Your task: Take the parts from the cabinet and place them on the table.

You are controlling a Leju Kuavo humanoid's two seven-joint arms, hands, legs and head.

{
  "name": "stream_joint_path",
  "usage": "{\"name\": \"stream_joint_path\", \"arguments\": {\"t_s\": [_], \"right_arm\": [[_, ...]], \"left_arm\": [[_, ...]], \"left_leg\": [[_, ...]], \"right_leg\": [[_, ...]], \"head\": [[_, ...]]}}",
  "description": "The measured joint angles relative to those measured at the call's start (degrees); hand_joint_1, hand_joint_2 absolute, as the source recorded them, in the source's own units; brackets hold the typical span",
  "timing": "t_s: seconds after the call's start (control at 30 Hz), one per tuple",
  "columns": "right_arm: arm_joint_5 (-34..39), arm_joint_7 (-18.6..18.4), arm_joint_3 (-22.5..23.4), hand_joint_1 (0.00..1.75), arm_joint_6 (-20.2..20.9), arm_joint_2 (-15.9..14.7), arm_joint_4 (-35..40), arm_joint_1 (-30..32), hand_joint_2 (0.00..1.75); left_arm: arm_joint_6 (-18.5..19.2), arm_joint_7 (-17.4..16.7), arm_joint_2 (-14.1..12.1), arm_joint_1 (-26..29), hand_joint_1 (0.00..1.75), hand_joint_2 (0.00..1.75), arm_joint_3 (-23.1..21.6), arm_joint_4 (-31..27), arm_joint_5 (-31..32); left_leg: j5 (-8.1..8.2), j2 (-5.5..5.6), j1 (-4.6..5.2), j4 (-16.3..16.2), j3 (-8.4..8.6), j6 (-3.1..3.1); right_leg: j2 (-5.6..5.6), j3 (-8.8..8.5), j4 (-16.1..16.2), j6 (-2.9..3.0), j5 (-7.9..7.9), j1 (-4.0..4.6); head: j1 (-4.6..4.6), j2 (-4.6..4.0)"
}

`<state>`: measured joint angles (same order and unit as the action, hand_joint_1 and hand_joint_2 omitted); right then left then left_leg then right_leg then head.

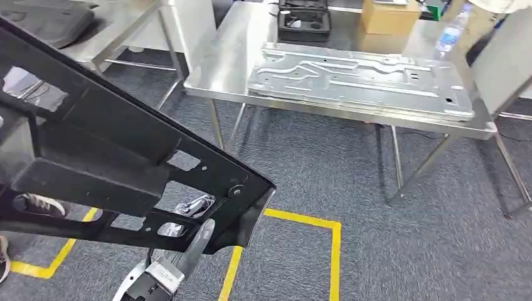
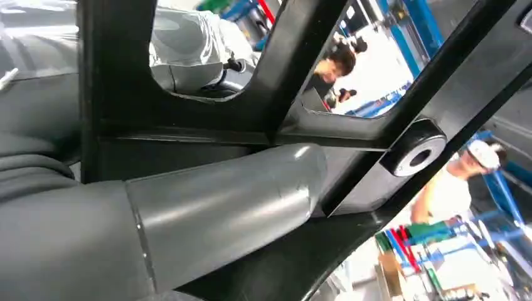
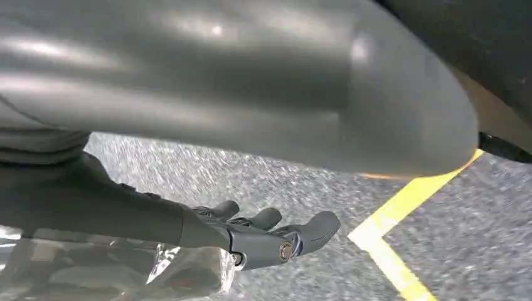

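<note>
Far left, head view: a large black plastic frame panel with cut-out windows is carried tilted, high at far left and sloping down to its near right corner, above the grey carpet floor. It is off the worktop, in the air on the near left side of the scene.

Left hand: comes up from below under the panel's lower right corner. In the left wrist view the thick grey thumb lies pressed across a black strut beside a round metal-ringed hole; the hand grips the black panel there. The darker fingers are hidden behind the panel.

Yellow floor tape marks a rectangle on the carpet just right of the left hand.

A person's shoe shows through a panel opening at near left.

Centre to right, far: a stainless steel worktop on thin legs. On it lies a flat stamped silver sheet-metal part, well apart from the black panel. Behind it stand an open black case and a brown cardboard box; a clear plastic water bottle stands at far right.

Right hand: in the right wrist view the dark fingers extend straight, slightly spread, thumb apart from them, holding nothing, above carpet and yellow tape.
</note>
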<state>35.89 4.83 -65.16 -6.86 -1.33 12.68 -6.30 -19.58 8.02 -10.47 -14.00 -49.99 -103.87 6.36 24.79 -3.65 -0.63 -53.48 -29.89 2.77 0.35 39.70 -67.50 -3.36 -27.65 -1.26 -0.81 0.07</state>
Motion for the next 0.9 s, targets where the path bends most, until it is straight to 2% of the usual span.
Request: {"name": "stream_joint_path", "arguments": {"t_s": [0.03, 0.07, 0.1, 0.13, 0.23, 0.27, 0.3, 0.33, 0.37, 0.4, 0.43, 0.47, 0.5, 0.53, 0.57, 0.6, 0.63, 0.7, 0.73, 0.77, 0.8, 0.83, 0.9], "right_arm": [[0.0, 0.2, 0.0, 0.0, -0.1, -0.1, 0.0, 0.0, 0.0], [0.0, 0.4, 0.0, 0.0, -0.3, -0.3, 0.0, -0.1, 0.0], [0.1, 0.6, 0.0, 0.0, -0.5, -0.3, 0.0, -0.2, 0.0], [0.1, 0.9, 0.0, 0.0, -0.7, -0.4, 0.0, -0.3, 0.0], [0.3, 1.4, 0.0, 0.0, -1.0, -0.8, 0.0, -0.2, 0.0], [0.3, 1.4, 0.0, 0.0, -1.1, -0.9, 0.0, -0.1, 0.0], [0.3, 1.4, 0.0, 0.0, -1.1, -1.0, 0.0, -0.1, 0.0], [0.2, 1.4, 0.0, 0.0, -1.1, -1.0, 0.0, -0.2, 0.0], [0.2, 1.3, 0.0, 0.0, -1.1, -1.0, 0.0, -0.3, 0.0], [0.1, 1.1, 0.0, 0.0, -1.1, -1.0, 0.0, -0.3, 0.0], [0.1, 0.9, 0.0, 0.0, -1.1, -1.0, 0.0, -0.3, 0.0], [0.1, 0.6, 0.0, 0.0, -1.0, -1.0, 0.0, -0.2, 0.0], [0.1, 0.4, 0.0, 0.0, -0.9, -1.0, 0.0, -0.2, 0.0], [0.1, 0.3, 0.0, 0.0, -0.9, -1.0, 0.0, -0.2, 0.0], [0.1, 0.4, 0.0, 0.0, -0.9, -1.0, 0.0, -0.2, 0.0], [0.1, 0.5, -0.1, 0.0, -1.0, -1.0, 0.0, -0.2, 0.0], [0.2, 0.6, -0.1, 0.0, -1.1, -1.0, 0.0, -0.2, 0.0], [0.6, 1.0, -0.1, 0.0, -1.4, -1.0, 0.0, 0.0, 0.0], [0.6, 1.3, -0.1, 0.0, -1.7, -1.0, 0.0, 0.2, 0.0], [0.6, 1.5, -0.1, 0.0, -1.9, -1.2, 0.0, 0.3, 0.0], [0.6, 1.6, -0.1, 0.0, -2.0, -1.2, 0.0, 0.2, 0.0], [0.6, 1.9, -0.1, 0.0, -2.0, -1.2, 0.0, 0.1, 0.0], [0.3, 2.4, -0.1, 0.0, -2.0, -1.1, 0.0, 0.0, 0.0]], "left_arm": [[0.0, 0.1, 0.1, 0.0, 1.75, 0.0, 0.0, 0.1, 0.0], [0.0, 0.3, 0.2, -0.1, 1.75, 0.0, 0.0, 0.1, 0.0], [0.0, 0.5, 0.3, -0.2, 1.75, 0.0, 0.0, 0.2, 0.0], [0.0, 0.7, 0.4, -0.5, 1.75, 0.0, -0.1, 0.2, 0.1], [0.2, 1.2, 0.7, -1.1, 1.75, 0.0, -0.2, 0.2, 0.2], [0.2, 1.3, 0.8, -1.4, 1.75, 0.0, -0.3, 0.2, 0.2], [0.3, 1.3, 0.9, -1.7, 1.75, 0.0, -0.4, 0.2, 0.2], [0.3, 1.3, 0.9, -1.9, 1.75, 0.0, -0.4, 0.3, 0.2], [0.4, 1.3, 0.9, -1.8, 1.75, 0.0, -0.4, 0.3, 0.2], [0.4, 1.3, 0.9, -1.8, 1.75, 0.0, -0.5, 0.3, 0.2], [0.5, 1.3, 0.9, -1.8, 1.75, 0.0, -0.5, 0.5, 0.2], [0.5, 1.3, 0.9, -1.9, 1.75, 0.0, -0.6, 0.6, 0.2], [0.5, 1.3, 0.9, -2.0, 1.75, 0.0, -0.7, 0.6, 0.2], [0.5, 1.4, 0.9, -2.1, 1.75, 0.0, -0.7, 0.6, 0.1], [0.6, 1.4, 0.9, -2.3, 1.75, 0.0, -0.7, 0.6, 0.0], [0.8, 1.4, 0.9, -2.7, 1.75, 0.0, -0.7, 0.6, -0.2], [0.9, 1.4, 0.9, -3.0, 1.75, 0.0, -0.7, 0.6, -0.2], [1.0, 1.4, 1.0, -3.1, 1.75, 0.0, -0.8, 0.7, -0.4], [1.1, 1.4, 1.0, -3.2, 1.75, 0.0, -0.8, 0.8, -0.4], [1.1, 1.4, 1.2, -3.4, 1.75, 0.0, -0.8, 1.0, -0.5], [1.2, 1.4, 1.3, -3.7, 1.75, 0.0, -0.8, 1.1, -0.6], [1.2, 1.4, 1.3, -3.8, 1.75, 0.0, -0.8, 1.2, -0.8], [1.2, 1.4, 1.3, -3.8, 1.75, 0.0, -0.7, 1.4, -1.0]], "left_leg": [[0.15, -0.55, -0.05, -0.1, 0.12, -0.23], [0.43, -1.14, -0.01, -0.3, 0.3, -0.65], [0.67, -1.57, 0.56, -0.4, 0.27, -1.06], [0.84, -1.97, 0.57, -0.6, 0.28, -1.34], [0.9, -3.38, 0.31, -0.3, 0.7, -2.12], [1.64, -2.58, -0.08, -0.8, 0.44, -2.49], [3.36, 0.1, -0.19, -3.2, -0.42, -2.69], [5.82, 1.69, -0.34, -7.7, -2.46, -2.81], [8.13, 2.48, -0.33, -13.2, -5.02, -2.88], [9.65, 2.86, -0.31, -17.7, -7.2, -2.96], [9.9, 3.01, -0.29, -20.2, -8.55, -2.92], [8.9, 3.05, -0.28, -19.7, -8.56, -2.8], [6.61, 3.15, -0.27, -16.2, -7.12, -2.52], [3.98, 3.5, -0.23, -11.2, -4.9, -2.19], [1.39, 4.54, -0.22, -5.5, -2.32, -1.75], [0.63, 6.12, -0.13, -1.9, -0.96, -1.22], [0.8, 6.15, 0.02, -0.9, -0.7, -1.15], [0.76, 6.05, 0.37, -1.2, -0.92, -1.14], [0.56, 5.93, 0.41, -1.0, -0.78, -0.86], [-0.01, 5.64, -0.21, -0.3, -0.43, -0.3], [-0.13, 5.42, -0.2, -0.2, -0.31, -0.18], [-0.18, 5.1, -0.2, -0.2, -0.33, 0.23], [-0.15, 4.21, -0.08, -0.2, -0.38, 0.26]], "right_leg": [[-0.92, -3.02, 5.4, -0.08, 2.23, -0.06], [-3.42, -6.44, 11.3, -0.18, 3.97, -0.06], [-4.73, -6.66, 11.9, 0.19, 3.27, 0.48], [-3.9, -6.5, 12.2, 0.68, 3.56, 0.44], [-2.22, -6.14, 12.2, 1.65, 3.61, 0.67], [-1.52, -6.31, 12.4, 2.06, 3.83, 0.25], [-1.01, -6.22, 12.4, 2.2, 3.88, 0.2], [-0.56, -6.13, 12.3, 2.61, 3.99, 0.2], [0.28, -6.04, 12.3, 2.71, 4.03, 0.23], [1.04, -6.0, 12.3, 2.76, 4.04, 0.32], [1.83, -6.0, 12.3, 2.78, 4.06, 0.38], [2.65, -6.03, 12.3, 2.81, 4.08, 0.42], [3.6, -6.08, 12.3, 2.8, 4.11, 0.45], [4.2, -6.18, 12.3, 2.78, 4.14, 0.47], [4.87, -6.27, 12.3, 2.74, 4.17, 0.49], [5.13, -6.2, 12.3, 2.64, 4.22, 0.42], [5.7, -5.91, 12.1, 2.38, 4.27, 0.81], [5.93, -5.65, 12.3, 1.79, 4.45, 0.49], [6.18, -5.71, 12.6, 1.27, 4.61, 0.43], [5.26, -5.59, 12.2, 1.09, 4.28, 0.49], [2.77, -5.04, 10.9, 0.8, 3.15, 0.75], [1.45, -3.43, 7.2, 0.7, 0.72, 0.71], [0.66, 1.03, -2.5, 0.44, -3.78, 0.55]], "head": [[0.0, 0.0], [-0.02, 0.0], [-0.04, 0.0], [0.04, 0.0], [0.0, 0.0], [0.0, 0.0], [0.04, 0.0], [0.05, 0.0], [0.11, 0.0], [0.09, 0.0], [0.11, 0.0], [0.11, 0.0], [0.11, 0.0], [0.11, 0.0], [0.11, 0.0], [0.11, 0.0], [0.11, 0.0], [0.11, 0.0], [0.11, 0.0], [0.11, 0.0], [-0.07, 0.0], [-0.39, 0.0], [-0.52, 0.0]]}}
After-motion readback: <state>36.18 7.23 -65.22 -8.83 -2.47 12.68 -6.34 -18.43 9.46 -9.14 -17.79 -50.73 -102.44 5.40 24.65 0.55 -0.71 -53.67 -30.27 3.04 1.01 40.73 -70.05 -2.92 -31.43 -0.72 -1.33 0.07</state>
